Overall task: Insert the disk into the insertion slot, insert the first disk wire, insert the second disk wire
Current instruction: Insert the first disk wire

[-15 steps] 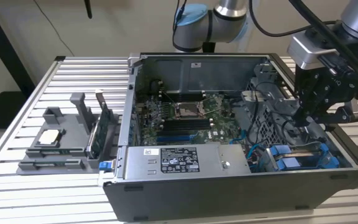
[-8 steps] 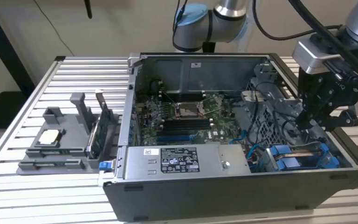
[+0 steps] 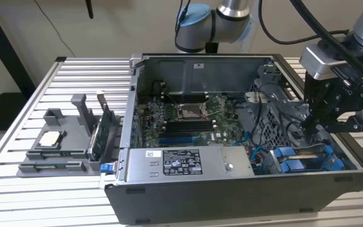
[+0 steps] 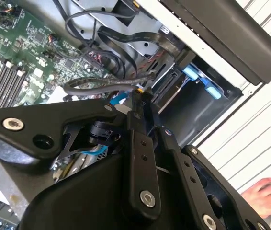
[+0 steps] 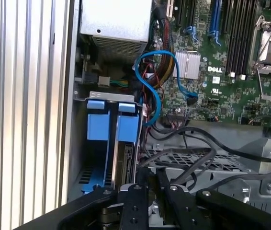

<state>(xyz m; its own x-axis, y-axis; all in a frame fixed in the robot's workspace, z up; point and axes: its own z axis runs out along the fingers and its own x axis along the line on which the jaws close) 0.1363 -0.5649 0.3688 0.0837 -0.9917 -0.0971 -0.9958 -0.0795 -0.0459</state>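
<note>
Setting: an open computer case (image 3: 245, 189) is laid on the slatted counter (image 3: 81, 85), with the motherboard (image 3: 194, 118) and the power-supply box (image 3: 188, 163) exposed.
Disk: the disk (image 5: 126, 165) is seen in the first wrist view standing on edge in its blue carrier, lodged between the upright walls of the insertion slot (image 4: 193, 110). In the exterior view this places it at the case corner nearest the camera, on that view's right.
Claw: the claw (image 3: 312, 126) is held inside the case, just above the disk's exposed end. In both wrist views its fingertips (image 4: 140, 100) are drawn together, so it is judged clenched.
Wire at the claw: a dark wire (image 4: 107, 84) is led up to the fingertips, where a small orange end is seen. Whether it is actually pinched cannot be told.
Other cabling: a blue cable (image 5: 154, 88) is looped from the motherboard towards the slot. No plug is seen seated on the disk's end.
Bystander: a person's hand (image 4: 265, 194) is rested on the counter beside the case.
Done: the first step is judged complete, since the disk is housed in the slot.
Left: both wire insertions are judged outstanding, and the first appears to be in hand.
</note>
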